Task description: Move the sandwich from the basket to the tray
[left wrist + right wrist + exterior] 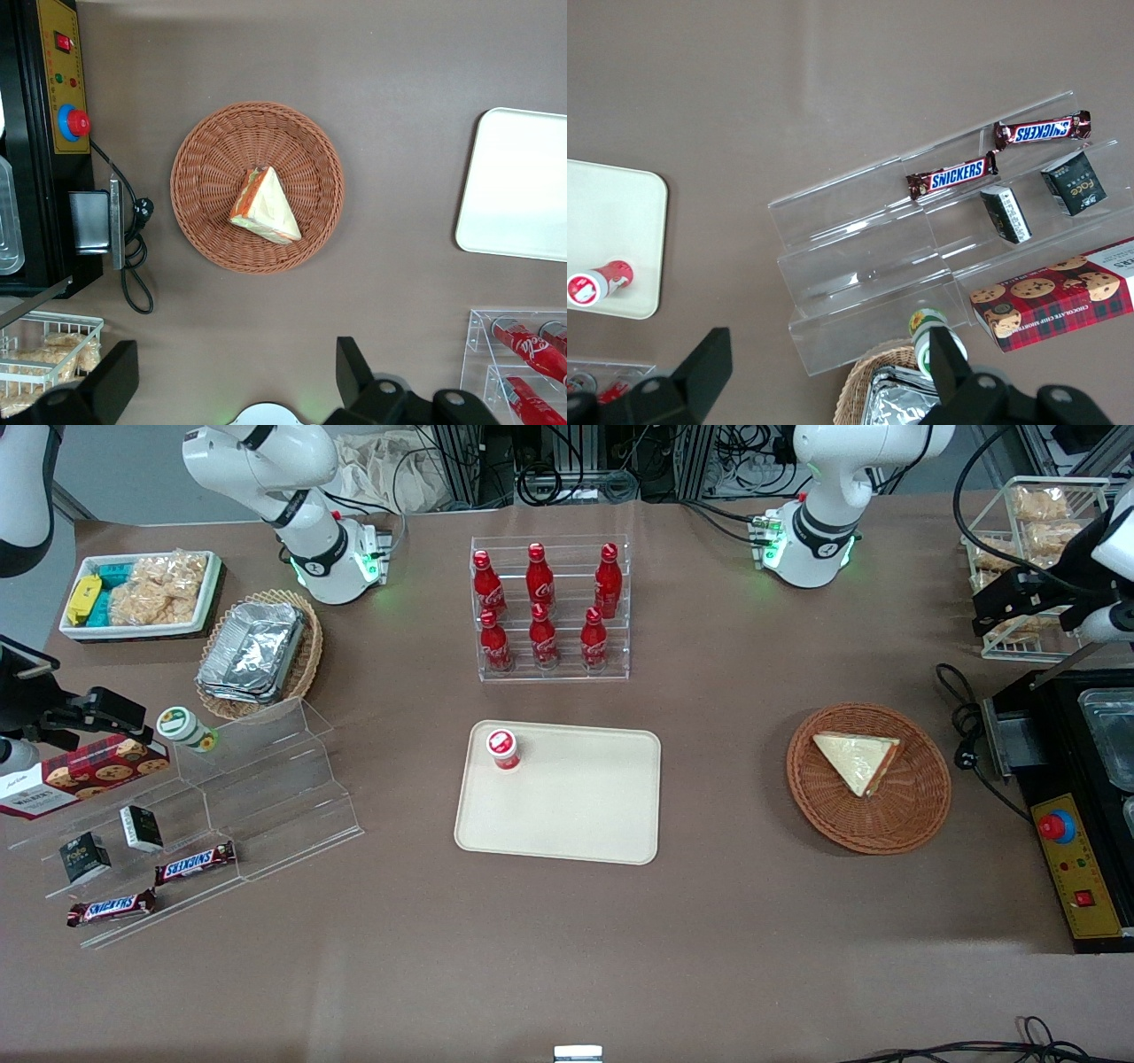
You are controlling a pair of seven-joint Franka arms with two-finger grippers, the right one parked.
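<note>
brown tabletop: sandwich (264, 206) in basket (204, 168); wrist view shows open, empty gripper (237, 381) fingers.

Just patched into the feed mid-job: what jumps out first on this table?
The red bottles in their clear rack stand out, farther from the front camera than the beige tray, which holds only a small red-capped cup. The wrapped sandwich lies in the reddish-brown basket toward the working arm's end. The gripper hangs high above the table beside the basket, fingers open.
</note>
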